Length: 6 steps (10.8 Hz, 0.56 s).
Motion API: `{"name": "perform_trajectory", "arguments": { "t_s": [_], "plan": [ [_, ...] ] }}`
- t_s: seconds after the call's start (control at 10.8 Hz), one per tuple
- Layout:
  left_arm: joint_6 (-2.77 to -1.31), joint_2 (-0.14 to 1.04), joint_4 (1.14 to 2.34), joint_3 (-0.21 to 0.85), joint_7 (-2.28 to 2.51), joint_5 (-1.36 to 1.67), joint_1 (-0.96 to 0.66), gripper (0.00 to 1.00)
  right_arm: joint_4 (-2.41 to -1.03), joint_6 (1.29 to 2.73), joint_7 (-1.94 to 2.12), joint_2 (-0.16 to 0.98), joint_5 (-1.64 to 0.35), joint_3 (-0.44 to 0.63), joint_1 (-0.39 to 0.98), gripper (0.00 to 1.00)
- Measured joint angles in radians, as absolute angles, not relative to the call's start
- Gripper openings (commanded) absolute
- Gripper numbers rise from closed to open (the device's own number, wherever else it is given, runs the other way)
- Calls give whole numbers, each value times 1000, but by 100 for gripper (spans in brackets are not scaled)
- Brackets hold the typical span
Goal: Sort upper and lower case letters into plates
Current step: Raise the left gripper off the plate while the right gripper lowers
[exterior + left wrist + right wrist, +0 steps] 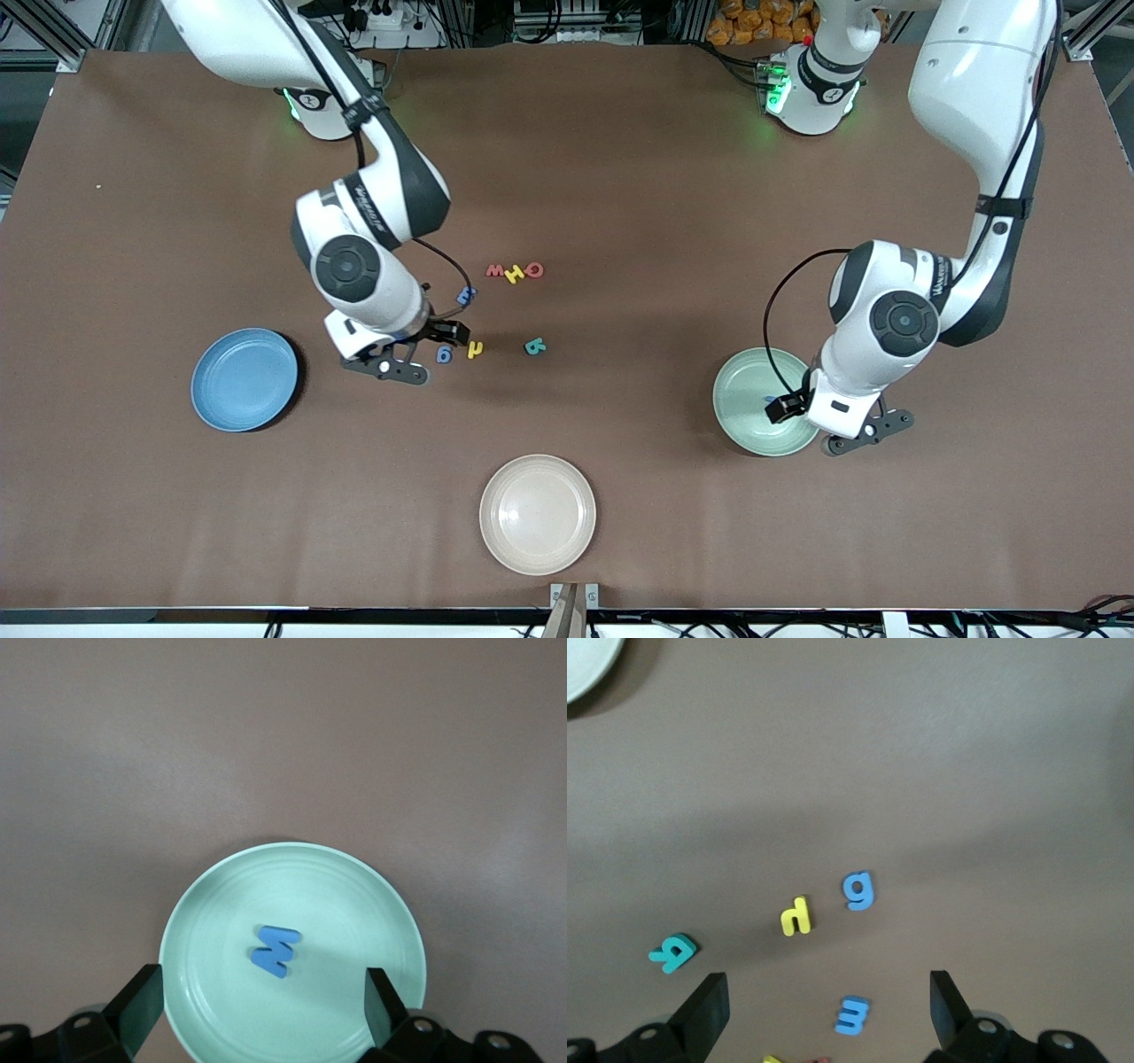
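Front view shows the blue plate (pixel 244 379) bare, the right hand (pixel 440 338) open over the letters (pixel 475 349) on the surface (pixel 620 177), and the left hand (pixel 791 405) open over the green plate (pixel 744 390) with a blue letter (pixel 275 950).

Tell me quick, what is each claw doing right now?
Left gripper: open, holding nothing, over the pale green plate with a blue letter in it.
Right gripper: open, holding nothing, over the loose letters.
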<state>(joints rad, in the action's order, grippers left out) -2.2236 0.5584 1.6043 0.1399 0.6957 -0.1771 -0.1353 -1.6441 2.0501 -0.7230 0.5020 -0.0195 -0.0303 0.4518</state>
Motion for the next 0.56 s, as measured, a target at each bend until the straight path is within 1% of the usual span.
{"name": "perform_trajectory", "arguments": {
  "t_s": [0.19, 0.56],
  "plan": [
    [-2155, 536, 1563, 158, 696, -177, -138, 100, -1645, 2101, -749, 533, -20, -30, 464, 100],
    [-2142, 516, 1537, 179, 689, -177, -141, 100, -1690, 2285, -752, 587, -20, -30, 472, 100]
  ]
}}
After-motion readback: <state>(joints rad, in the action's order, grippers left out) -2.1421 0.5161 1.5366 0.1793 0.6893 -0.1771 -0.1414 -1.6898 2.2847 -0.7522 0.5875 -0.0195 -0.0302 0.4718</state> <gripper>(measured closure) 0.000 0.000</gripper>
